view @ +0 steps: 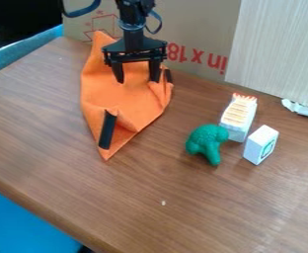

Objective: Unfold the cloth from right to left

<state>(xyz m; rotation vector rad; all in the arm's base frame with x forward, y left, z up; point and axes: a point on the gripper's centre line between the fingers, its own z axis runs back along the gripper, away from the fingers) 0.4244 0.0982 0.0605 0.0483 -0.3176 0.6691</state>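
Observation:
The orange cloth (pixel 110 94) lies on the left back part of the wooden table, long and crumpled, with pointed ends at back and front. A black strip (pixel 107 130) shows near its front point, where the fabric is creased, and another small black piece shows at its right edge. The black gripper (pixel 137 80) hangs from the top over the back half of the cloth, open, its two fingers well apart. Its right fingertip is beside a raised fold at the cloth's right edge; whether it touches the cloth, I cannot tell.
Right of the cloth stand a green broccoli-like toy (pixel 207 143), a white block with a yellowish ridged face (pixel 238 117) and a small white box (pixel 261 145). A cardboard panel (pixel 196 29) and a pale board (pixel 282 54) stand along the table's back edge.

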